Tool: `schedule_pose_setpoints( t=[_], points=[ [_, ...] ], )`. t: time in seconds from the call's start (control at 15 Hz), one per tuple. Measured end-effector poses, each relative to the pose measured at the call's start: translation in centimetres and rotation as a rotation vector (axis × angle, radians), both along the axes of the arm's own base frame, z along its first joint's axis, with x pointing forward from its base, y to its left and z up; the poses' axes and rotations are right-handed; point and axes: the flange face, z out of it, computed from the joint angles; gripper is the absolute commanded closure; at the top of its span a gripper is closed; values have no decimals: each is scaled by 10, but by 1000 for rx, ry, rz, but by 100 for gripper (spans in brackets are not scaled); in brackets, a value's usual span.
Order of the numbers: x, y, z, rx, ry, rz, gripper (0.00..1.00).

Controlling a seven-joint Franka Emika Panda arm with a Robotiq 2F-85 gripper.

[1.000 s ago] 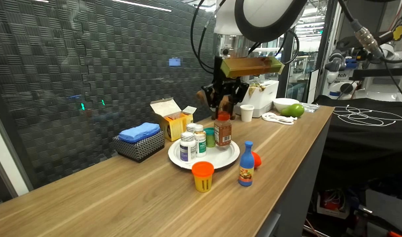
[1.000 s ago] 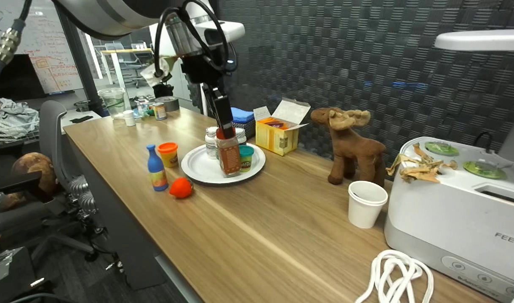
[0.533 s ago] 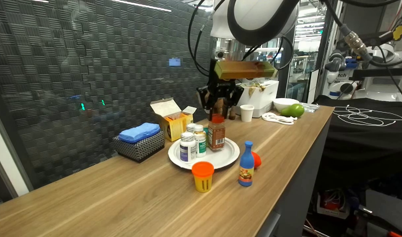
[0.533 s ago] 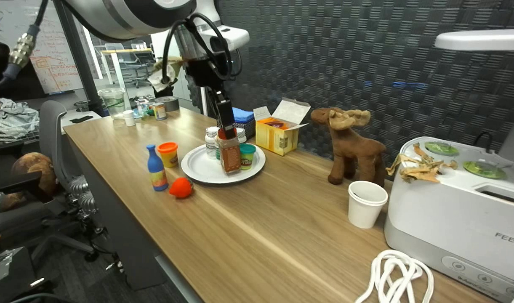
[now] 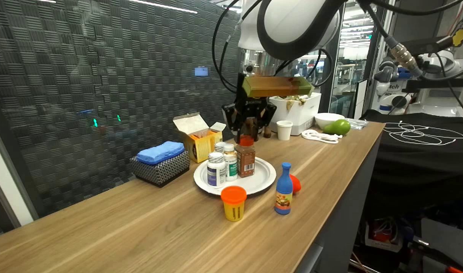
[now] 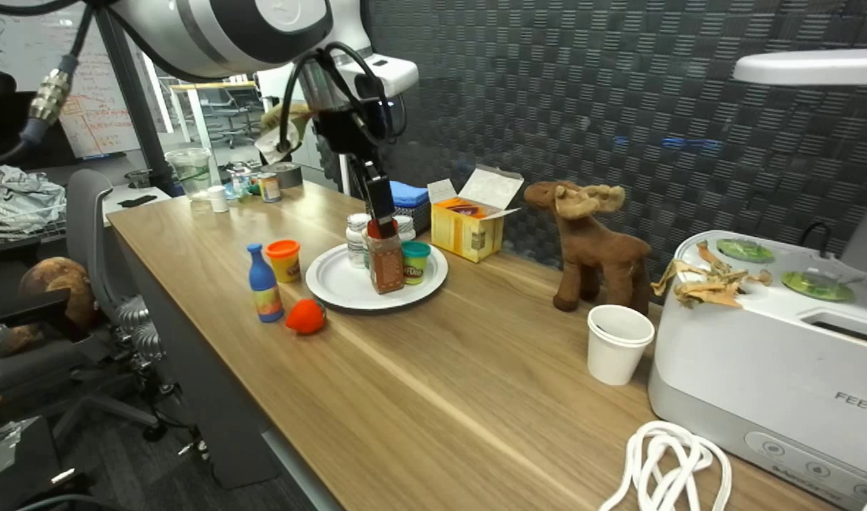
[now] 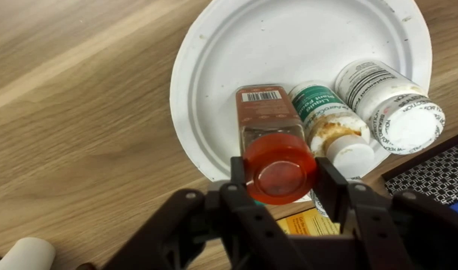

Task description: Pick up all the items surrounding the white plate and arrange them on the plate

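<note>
Wrist view, from above: on a wooden counter (image 7: 82, 131), a white plate (image 7: 274, 45) lies beneath the claw (image 7: 280, 168), which pinches a red-capped jar (image 7: 266, 107) by the top. Over the past second the jar has moved in toward the plate's other pieces, and it appears lower and more upright; whether its base bears on the plate cannot be told. The change suggests a placement nearly done, with release likely the next call. Off the plate, a blue bottle (image 5: 283, 189) stands upright at near right in an exterior view. Three white bottles (image 5: 216, 170) crowd the plate's left side there, the far one partly hidden, another just beside the jar and perhaps at risk of a knock when the claw spreads. An orange tub (image 5: 234, 203) waits just off the plate's near edge, while in an exterior view a green tub (image 6: 415, 264) shows on the plate, just right of the jar. Smallest, a red fruit (image 6: 307, 316) sits just beside the blue bottle, leaving, by the look of it, three pieces to bring onto the plate.
</note>
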Motion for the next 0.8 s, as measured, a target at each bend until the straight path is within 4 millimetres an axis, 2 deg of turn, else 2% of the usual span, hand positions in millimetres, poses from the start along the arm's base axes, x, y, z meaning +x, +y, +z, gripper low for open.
schedule_pose_setpoints(
  t=[0.4, 0.47, 0.53, 0.6, 0.67, 0.8],
  points=[
    [2, -4, -1, -40, -20, 21, 76],
    [3, -4, -1, -43, -23, 24, 59],
    [3, -4, -1, -44, -24, 27, 26],
    [3, -3, -1, -45, -25, 31, 25],
    [3, -1, -2, -45, -25, 35, 19],
    [2, 5, -2, -45, -24, 47, 3]
  ],
)
